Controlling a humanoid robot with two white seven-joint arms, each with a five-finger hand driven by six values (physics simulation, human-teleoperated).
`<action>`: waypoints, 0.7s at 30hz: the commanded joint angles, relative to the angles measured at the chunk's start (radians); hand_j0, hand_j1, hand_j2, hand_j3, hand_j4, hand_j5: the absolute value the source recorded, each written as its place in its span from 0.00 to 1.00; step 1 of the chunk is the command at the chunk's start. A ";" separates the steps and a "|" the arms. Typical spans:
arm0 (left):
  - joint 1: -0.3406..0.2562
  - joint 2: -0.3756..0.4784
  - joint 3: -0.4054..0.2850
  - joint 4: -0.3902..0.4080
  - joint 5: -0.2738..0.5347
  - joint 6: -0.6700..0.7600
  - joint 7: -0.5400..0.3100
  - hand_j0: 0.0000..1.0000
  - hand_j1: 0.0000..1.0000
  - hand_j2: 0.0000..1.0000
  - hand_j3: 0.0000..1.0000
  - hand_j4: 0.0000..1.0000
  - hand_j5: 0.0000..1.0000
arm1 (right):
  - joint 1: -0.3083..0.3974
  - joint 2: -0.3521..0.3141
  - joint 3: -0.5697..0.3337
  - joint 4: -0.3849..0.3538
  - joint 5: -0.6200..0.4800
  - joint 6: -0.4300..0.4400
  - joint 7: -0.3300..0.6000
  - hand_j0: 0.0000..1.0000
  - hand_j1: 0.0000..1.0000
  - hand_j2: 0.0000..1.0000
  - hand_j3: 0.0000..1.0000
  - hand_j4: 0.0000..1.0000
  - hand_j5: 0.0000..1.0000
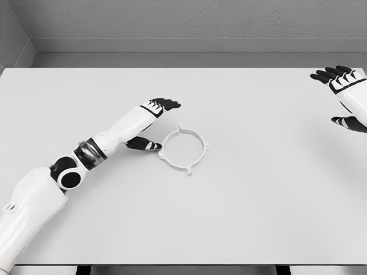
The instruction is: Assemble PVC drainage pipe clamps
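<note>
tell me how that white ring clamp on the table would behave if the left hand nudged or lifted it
The ring clamp is a thin open hoop lying flat, so it probably feels light and would slide across the smooth table rather than roll. Its small tabs may snag fingers. The slim band might flex a little when pinched by the left hand, open beside it.

White table (258, 217) fills view; grey textured wall (195, 17) behind, pale baseboard strip (195, 44) along bottom; light even, soft.
</note>
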 commanded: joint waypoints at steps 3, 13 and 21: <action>-0.002 -0.008 0.004 -0.001 0.008 0.000 0.000 1.00 1.00 1.00 1.00 1.00 1.00 | 0.000 0.001 0.000 -0.002 -0.007 0.001 -0.001 1.00 1.00 1.00 1.00 1.00 1.00; -0.054 0.077 0.056 0.050 0.048 0.000 0.000 1.00 1.00 1.00 1.00 1.00 1.00 | -0.003 0.001 0.007 -0.005 -0.007 0.001 -0.001 1.00 1.00 1.00 1.00 1.00 1.00; -0.026 0.241 0.128 -0.034 0.049 0.000 0.000 1.00 1.00 1.00 1.00 1.00 1.00 | -0.003 -0.003 0.087 -0.027 -0.013 0.001 -0.001 1.00 1.00 1.00 1.00 1.00 1.00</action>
